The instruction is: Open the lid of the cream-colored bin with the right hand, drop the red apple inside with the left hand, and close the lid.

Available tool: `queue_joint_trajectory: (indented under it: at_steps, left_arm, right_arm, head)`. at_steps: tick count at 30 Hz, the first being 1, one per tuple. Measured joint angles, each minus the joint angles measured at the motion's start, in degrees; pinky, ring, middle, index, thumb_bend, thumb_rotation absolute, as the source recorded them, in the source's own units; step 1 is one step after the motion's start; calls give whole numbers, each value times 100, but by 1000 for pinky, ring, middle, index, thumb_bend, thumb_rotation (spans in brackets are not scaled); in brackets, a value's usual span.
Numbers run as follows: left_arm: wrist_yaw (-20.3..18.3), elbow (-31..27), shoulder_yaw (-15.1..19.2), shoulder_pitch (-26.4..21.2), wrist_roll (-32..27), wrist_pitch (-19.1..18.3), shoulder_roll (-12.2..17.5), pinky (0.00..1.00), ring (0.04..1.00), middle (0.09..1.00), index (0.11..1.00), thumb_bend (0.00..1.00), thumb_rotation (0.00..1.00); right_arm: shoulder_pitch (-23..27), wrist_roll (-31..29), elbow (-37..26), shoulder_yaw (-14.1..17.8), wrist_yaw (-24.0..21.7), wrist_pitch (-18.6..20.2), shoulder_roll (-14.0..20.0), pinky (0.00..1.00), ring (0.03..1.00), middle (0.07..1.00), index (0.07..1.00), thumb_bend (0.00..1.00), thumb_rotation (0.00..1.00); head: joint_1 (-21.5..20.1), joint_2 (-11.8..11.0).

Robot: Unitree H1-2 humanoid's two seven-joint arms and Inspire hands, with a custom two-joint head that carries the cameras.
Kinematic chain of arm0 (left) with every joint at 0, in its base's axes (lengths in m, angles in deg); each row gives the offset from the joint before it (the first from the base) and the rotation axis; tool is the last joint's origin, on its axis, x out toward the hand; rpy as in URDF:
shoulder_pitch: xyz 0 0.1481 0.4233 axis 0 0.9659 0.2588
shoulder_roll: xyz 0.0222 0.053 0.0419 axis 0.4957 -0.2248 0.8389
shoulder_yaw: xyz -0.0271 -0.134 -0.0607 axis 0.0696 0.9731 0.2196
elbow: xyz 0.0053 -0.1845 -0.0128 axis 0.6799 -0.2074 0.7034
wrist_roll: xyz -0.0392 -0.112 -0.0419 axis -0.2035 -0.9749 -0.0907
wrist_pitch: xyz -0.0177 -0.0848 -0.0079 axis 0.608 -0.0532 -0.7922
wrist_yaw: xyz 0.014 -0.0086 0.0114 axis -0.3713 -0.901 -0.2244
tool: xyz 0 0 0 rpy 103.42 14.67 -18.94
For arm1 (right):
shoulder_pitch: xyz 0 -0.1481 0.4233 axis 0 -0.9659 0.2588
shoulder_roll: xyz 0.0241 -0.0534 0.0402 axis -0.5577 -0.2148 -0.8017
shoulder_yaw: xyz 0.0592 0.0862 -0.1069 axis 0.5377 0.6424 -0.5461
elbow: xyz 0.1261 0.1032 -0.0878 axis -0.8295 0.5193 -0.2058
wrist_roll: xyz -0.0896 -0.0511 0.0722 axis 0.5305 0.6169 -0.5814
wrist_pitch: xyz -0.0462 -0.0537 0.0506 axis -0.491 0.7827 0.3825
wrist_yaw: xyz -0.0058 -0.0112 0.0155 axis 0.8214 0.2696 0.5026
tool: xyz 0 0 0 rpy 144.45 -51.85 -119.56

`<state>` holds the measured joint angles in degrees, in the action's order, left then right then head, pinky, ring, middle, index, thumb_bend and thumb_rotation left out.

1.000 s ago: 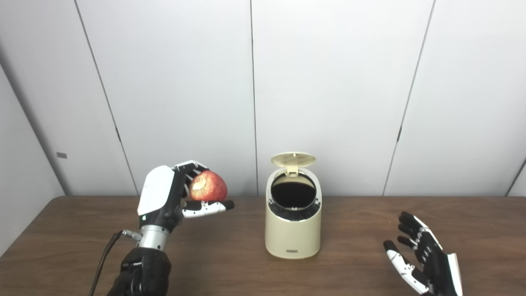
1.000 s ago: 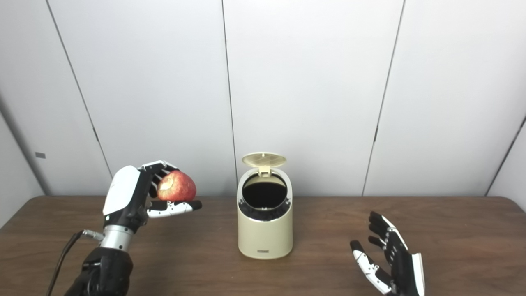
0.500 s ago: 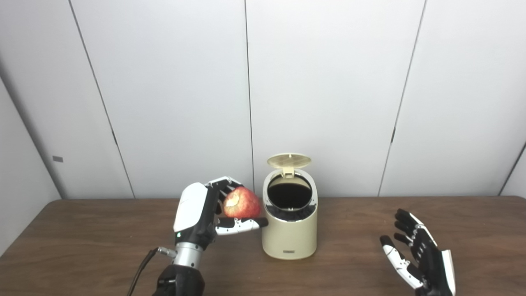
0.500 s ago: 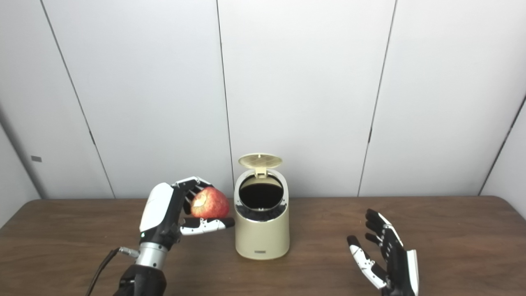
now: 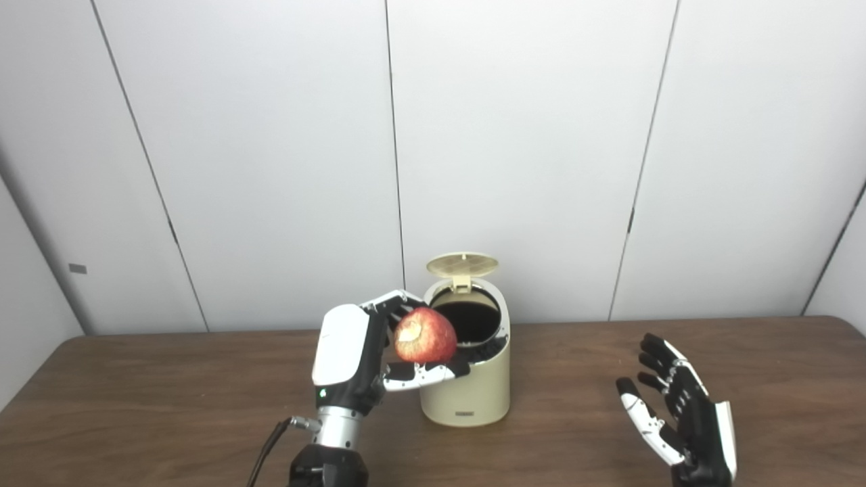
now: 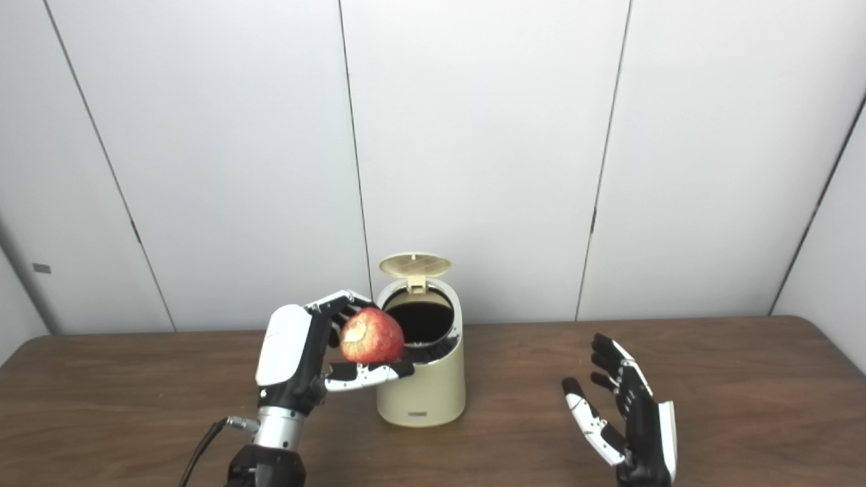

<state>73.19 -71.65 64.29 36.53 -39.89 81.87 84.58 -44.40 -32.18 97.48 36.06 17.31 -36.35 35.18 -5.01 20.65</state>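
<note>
A dark wooden table [image 5: 169, 399] stood against a wall of white panels [image 5: 270, 169]. On it there was one cream-colored bin [image 5: 467, 389], upright near the middle, with its one round lid [image 5: 462, 264] tipped up and back on its hinge, so the dark opening [image 5: 471, 321] faced the front. There was one red apple [image 5: 425, 335] (a pale patch showed on its near-left side). The left hand [image 5: 362, 352] held it up off the table, fingers curled over its top and far side, thumb stretched underneath, clamped on the fruit. The apple sat at the left front edge of the bin's rim, overlapping the opening as seen from the left eye view; whether it touched the rim could not be told. The thumb tip reached across the bin's front lip. The right hand [image 5: 680, 416], one of two hands in sight, waited well apart to the right of the bin, palm turned inward, fingers spread and holding nothing. One black cable [image 5: 267, 446] trailed from the left wrist.
</note>
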Motion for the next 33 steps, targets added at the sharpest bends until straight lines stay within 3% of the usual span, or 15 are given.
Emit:
queue_joint_trajectory:
  at_steps: [5,10,18,25,33]
  left_arm:
    - [214,2,14,1,-49,314,-103,303,418,460,492,505,0]
    - [346,69,41,-6,33,362,-87,303,421,460,495,504,0]
    - [687,631,14,-251,148,733,-30,304,419,467,491,505,0]
    - [956,1144,-6,-631,170,1162,-7,295,397,458,504,503,0]
    - [1150,1690,-110,-690,254,1190,5,308,419,450,500,504,0]
  right_arm:
    - [1,33,3,-20,23,-13,2,732,810,821,805,217,310]
    - [10,111,24,-58,35,-31,7,720,806,813,798,229,352]
    - [22,175,54,-100,59,-117,9,727,809,813,794,234,381]
    - [6,118,30,-109,82,-143,-5,739,807,812,793,219,301]
    - [-74,232,-129,-199,139,15,-22,712,791,801,788,230,335]
  head:
    - [-44,-61]
    - [-70,-114]
    - [-176,-132]
    - [-229,-79]
    - [-272,-18]
